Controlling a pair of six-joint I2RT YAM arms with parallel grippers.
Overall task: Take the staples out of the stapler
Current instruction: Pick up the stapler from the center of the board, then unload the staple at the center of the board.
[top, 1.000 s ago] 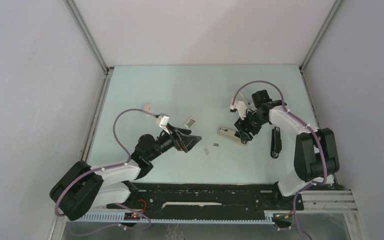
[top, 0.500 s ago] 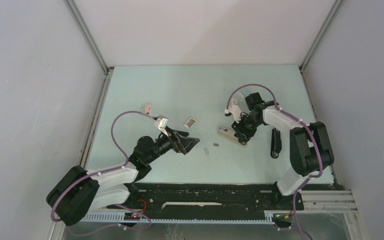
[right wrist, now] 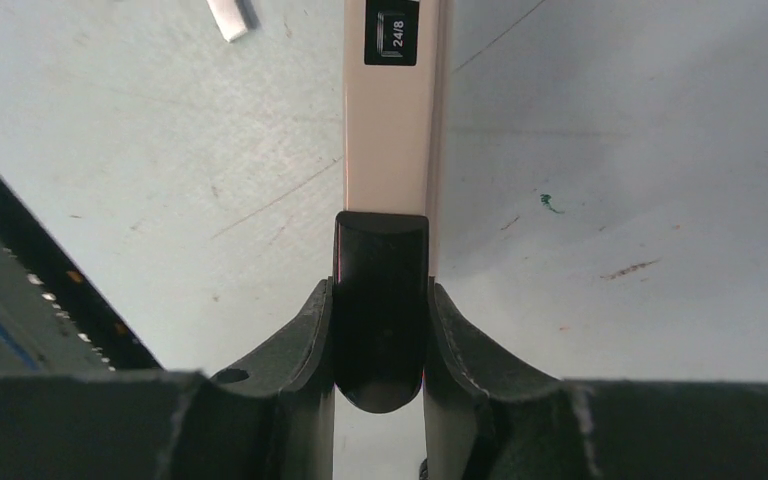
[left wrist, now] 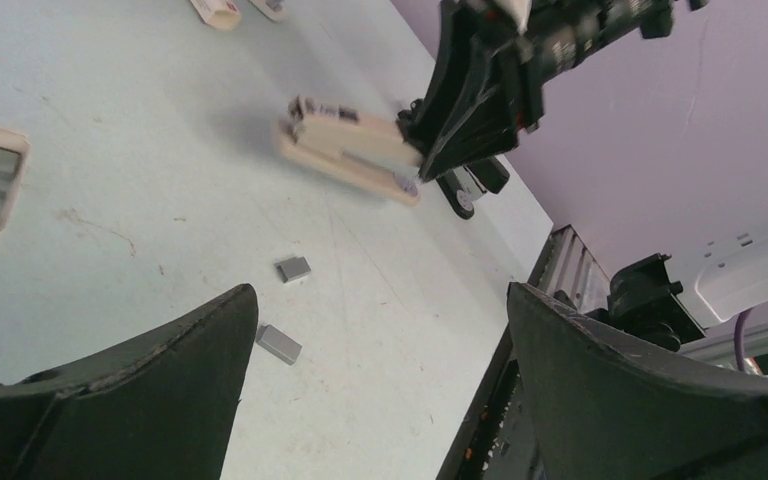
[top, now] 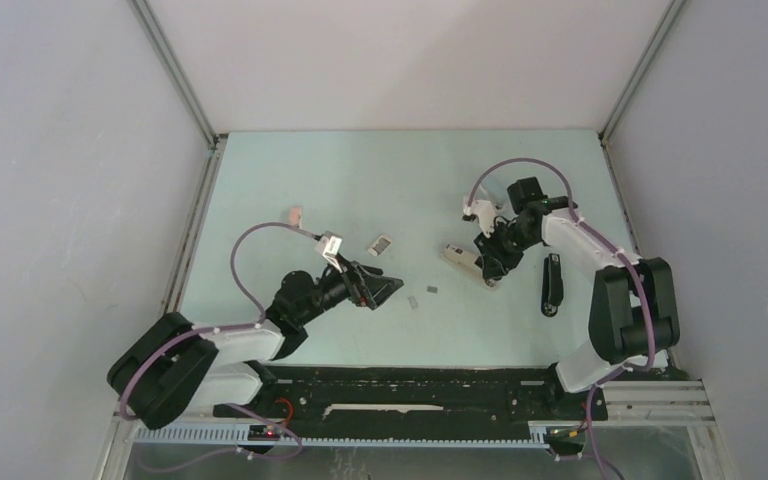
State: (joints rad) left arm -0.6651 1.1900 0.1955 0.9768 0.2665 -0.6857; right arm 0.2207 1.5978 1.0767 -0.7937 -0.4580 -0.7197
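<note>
Left tool [left wrist: 375, 300] wide open, holding nothing, well above the surface [top: 360, 170]. Two staple strips [left wrist: 294, 269] lie loose just beyond its tips. Right tool [right wrist: 380, 292] pinched on black rear end of beige stapler [right wrist: 397, 130], body extending straight ahead.

Lab robot cell: bare grey walls [top: 400, 60], aluminium frame [top: 175, 70], pale table [top: 360, 180].
</note>
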